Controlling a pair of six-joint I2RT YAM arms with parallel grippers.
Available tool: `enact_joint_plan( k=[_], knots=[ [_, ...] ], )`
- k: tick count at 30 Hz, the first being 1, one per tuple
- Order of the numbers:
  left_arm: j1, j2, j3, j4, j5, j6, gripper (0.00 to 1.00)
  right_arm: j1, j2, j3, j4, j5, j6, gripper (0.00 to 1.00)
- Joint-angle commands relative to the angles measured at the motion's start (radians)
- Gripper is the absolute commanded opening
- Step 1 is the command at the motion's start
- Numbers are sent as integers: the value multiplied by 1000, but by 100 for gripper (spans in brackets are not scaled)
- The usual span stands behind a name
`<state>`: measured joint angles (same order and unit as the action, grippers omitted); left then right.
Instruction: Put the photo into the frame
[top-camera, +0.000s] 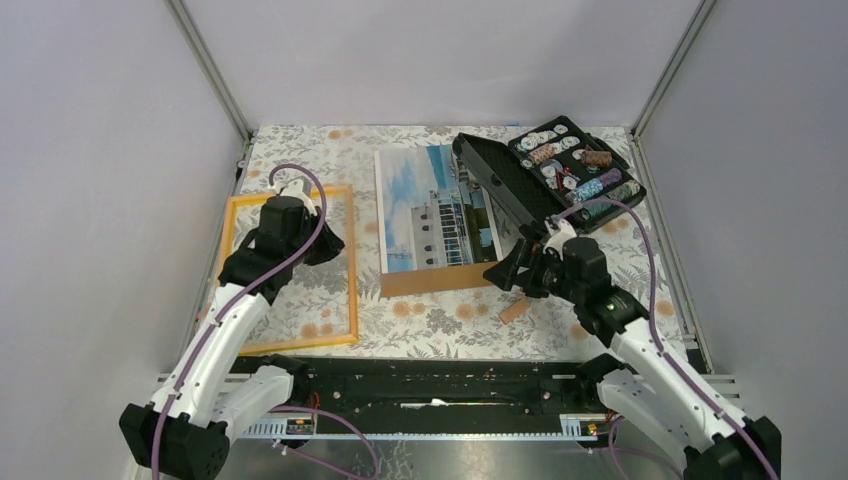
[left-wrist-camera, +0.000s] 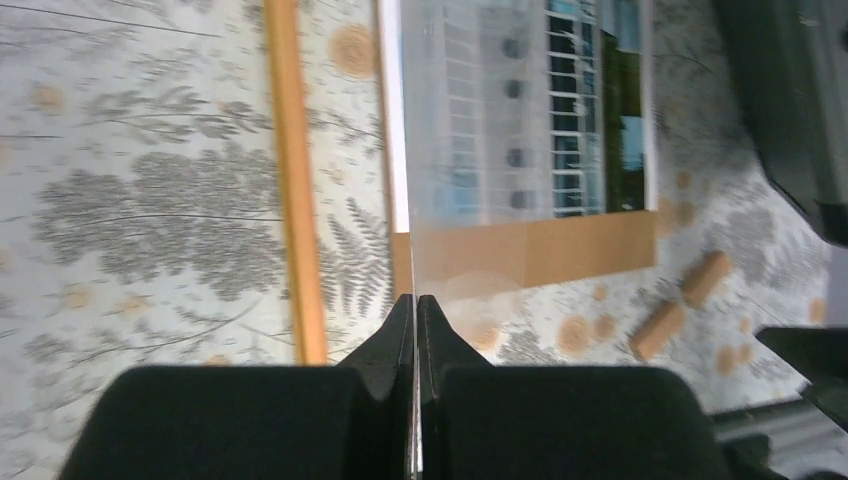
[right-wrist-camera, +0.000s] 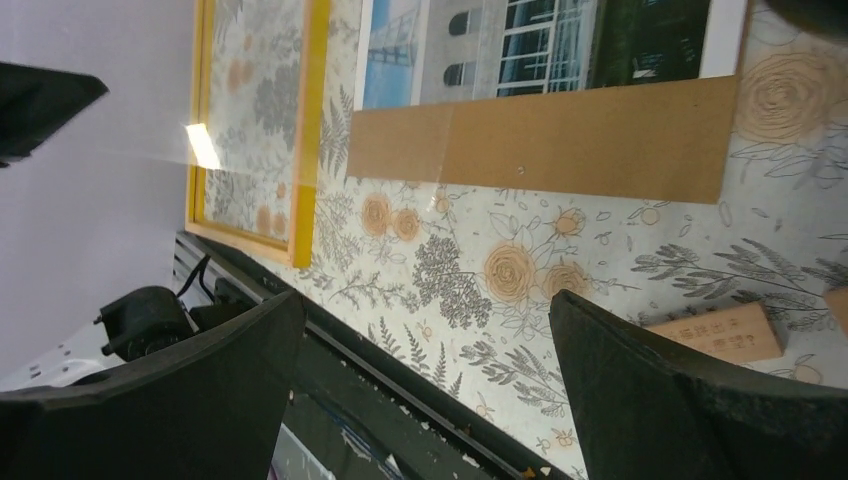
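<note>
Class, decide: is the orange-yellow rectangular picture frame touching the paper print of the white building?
Apart. The top external view shows a strip of floral tablecloth between the orange-yellow picture frame and the paper print.

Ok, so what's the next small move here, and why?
Probably lower the left gripper to lay the clear sheet into the frame. Its jaws are shut on what looks like a thin transparent pane, the frame lies empty, and the photo sits on the brown board near the open right gripper.
</note>
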<state>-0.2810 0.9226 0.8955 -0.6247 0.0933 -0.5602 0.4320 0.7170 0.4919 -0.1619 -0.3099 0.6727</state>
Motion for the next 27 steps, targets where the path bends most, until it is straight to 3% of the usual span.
enact_joint_plan(
  k=[1,14,17,20,23,25,27],
  knots=[
    [11,-4,95,-82,-233,95,0,67,94,109,-31,-6,-43,100],
    [96,114,50,-155,-507,85,0,405,528,262,197,279,337,100],
    [119,148,24,-157,-594,67,0,429,601,279,269,298,368,100],
    [133,145,-2,-144,-642,46,8,431,663,287,325,277,375,100],
    [152,142,-16,-124,-629,34,23,430,706,292,346,257,372,100],
    [156,144,-23,-123,-623,22,45,432,725,294,356,248,368,100],
    [157,139,-27,-123,-637,10,76,430,741,300,357,242,361,100]
  ],
)
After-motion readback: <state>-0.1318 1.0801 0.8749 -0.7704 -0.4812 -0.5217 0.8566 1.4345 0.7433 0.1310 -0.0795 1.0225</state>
